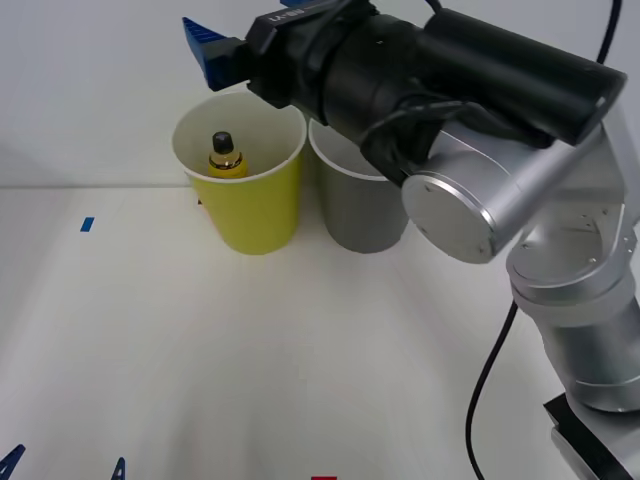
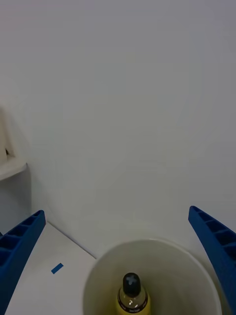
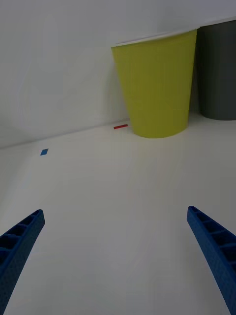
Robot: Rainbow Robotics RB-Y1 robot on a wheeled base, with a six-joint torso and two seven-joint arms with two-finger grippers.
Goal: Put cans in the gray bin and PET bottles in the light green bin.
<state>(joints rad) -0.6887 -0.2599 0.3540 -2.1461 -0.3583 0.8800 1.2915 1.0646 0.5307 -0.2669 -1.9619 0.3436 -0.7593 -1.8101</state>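
The light green bin [image 1: 250, 200] stands at the back of the white table against the wall. The PET bottle [image 1: 226, 155], with a yellow label and black cap, stands upright inside it. The gray bin [image 1: 360, 210] stands right beside it, and my right arm hides its inside. My right gripper [image 1: 200, 45] hovers open well above the green bin's rim [image 2: 147, 243], looking down on the bottle [image 2: 132, 295]. Near the table's front left, my left gripper [image 1: 65, 462] is open and faces the green bin [image 3: 157, 83] and gray bin [image 3: 219, 69]. Cans are out of view.
A blue tape mark [image 1: 88, 224] lies on the table left of the bins, and a red mark [image 3: 120, 126] sits at the green bin's foot. The wall rises directly behind the bins. My right arm's black cable [image 1: 490, 380] hangs at the right.
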